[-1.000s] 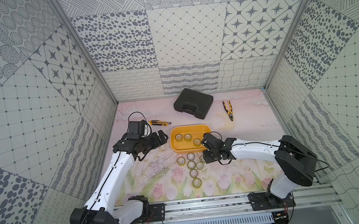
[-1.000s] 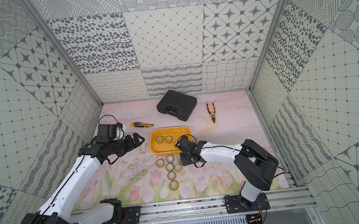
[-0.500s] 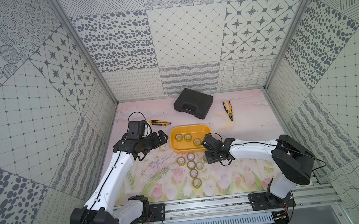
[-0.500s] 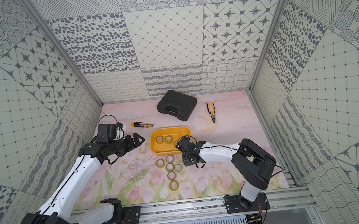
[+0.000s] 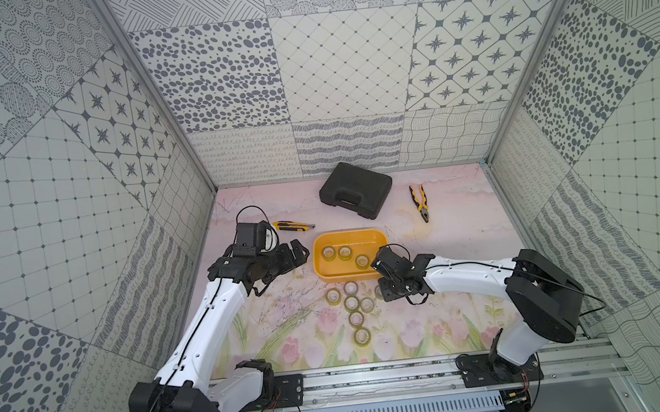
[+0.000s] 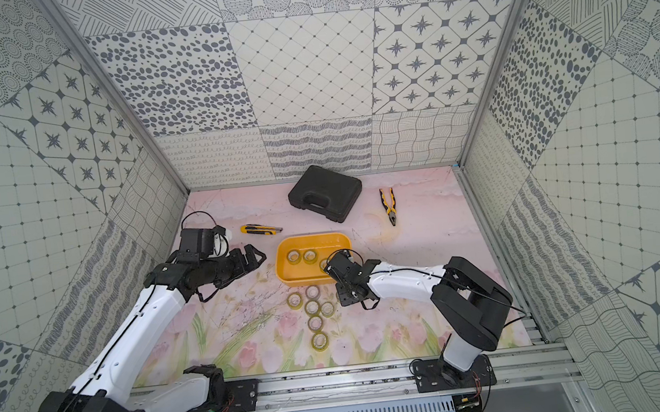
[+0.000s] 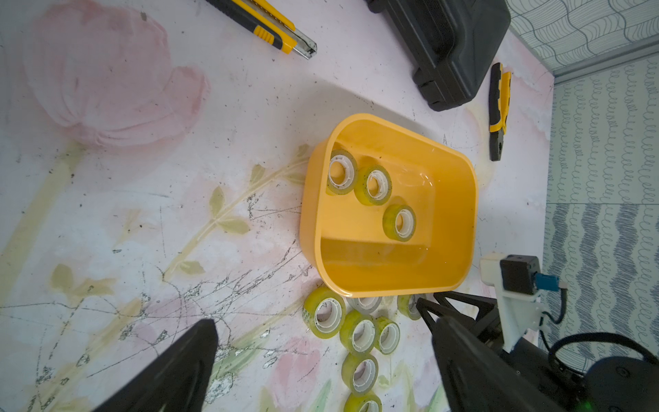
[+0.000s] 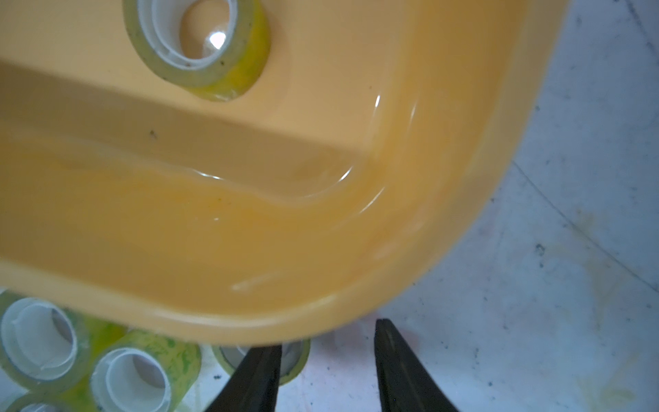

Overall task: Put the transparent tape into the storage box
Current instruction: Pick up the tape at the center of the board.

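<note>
The storage box (image 5: 369, 239), a shallow yellow-orange tub, sits mid-table and holds three rolls of transparent tape (image 5: 345, 252). Several more rolls (image 5: 351, 303) lie clustered on the mat just in front of it. My right gripper (image 5: 385, 293) is low at the tub's near right corner and open. In the right wrist view, one of its fingers (image 8: 256, 374) lies over the core of a roll (image 8: 297, 356) half hidden under the tub's rim (image 8: 249, 321); the other stands over bare mat. My left gripper (image 5: 298, 254) hovers left of the tub, wide open and empty.
A black toolcase (image 5: 356, 189) stands at the back. Yellow-black pliers (image 5: 419, 202) lie to its right, and a yellow utility knife (image 5: 293, 227) lies behind the left gripper. Patterned walls close in the table on three sides.
The right arm has crept slightly right along the tub's near corner, its jaws staying the same width. The left arm has not moved.
</note>
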Controlling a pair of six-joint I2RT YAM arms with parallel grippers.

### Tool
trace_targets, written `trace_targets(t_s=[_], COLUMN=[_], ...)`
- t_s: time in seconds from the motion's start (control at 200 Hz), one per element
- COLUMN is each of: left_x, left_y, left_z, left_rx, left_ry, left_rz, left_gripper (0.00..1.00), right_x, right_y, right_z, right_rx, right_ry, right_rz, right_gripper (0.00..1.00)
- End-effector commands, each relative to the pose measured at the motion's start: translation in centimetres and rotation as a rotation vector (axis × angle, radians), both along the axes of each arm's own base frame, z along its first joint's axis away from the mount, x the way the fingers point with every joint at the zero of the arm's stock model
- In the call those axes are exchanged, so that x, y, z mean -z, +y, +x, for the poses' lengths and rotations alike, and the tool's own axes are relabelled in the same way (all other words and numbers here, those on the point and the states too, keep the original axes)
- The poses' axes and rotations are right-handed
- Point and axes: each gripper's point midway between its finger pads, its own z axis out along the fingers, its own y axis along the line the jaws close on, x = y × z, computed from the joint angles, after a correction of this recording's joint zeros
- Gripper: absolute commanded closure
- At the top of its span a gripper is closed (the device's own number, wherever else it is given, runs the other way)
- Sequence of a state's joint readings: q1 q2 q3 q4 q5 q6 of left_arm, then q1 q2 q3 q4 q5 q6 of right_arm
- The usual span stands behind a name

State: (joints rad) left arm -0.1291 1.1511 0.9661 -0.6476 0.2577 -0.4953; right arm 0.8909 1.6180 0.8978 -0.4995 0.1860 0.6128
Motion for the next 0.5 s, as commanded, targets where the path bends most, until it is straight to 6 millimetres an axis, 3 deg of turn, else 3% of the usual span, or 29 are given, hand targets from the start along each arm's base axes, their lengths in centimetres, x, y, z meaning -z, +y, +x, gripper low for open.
trace_targets(t_s=[0.0,0.36,0.495], left_x=[0.4,0.4,0.4], left_y=[0.1,0.0,0.0], left_z=[-0.6,-0.6,-0.6], left_rx=[0.015,0.018,0.017], left_ry=[0.019,0.02,0.021], left_rz=[0.01,0.01,0.01], left_gripper=[0.01,0.01,0.01], right_x=[-0.1,1.9,2.2], right_y=[0.8,0.5,0.2], right_z=[0.4,-0.1,-0.3], right_rx=[-0.013,-0.006,0.004], right_ry=[-0.002,0.034,0.04], right_rz=[0.005,-0.018,-0.022], right_gripper=[0.54,0.57,0.68])
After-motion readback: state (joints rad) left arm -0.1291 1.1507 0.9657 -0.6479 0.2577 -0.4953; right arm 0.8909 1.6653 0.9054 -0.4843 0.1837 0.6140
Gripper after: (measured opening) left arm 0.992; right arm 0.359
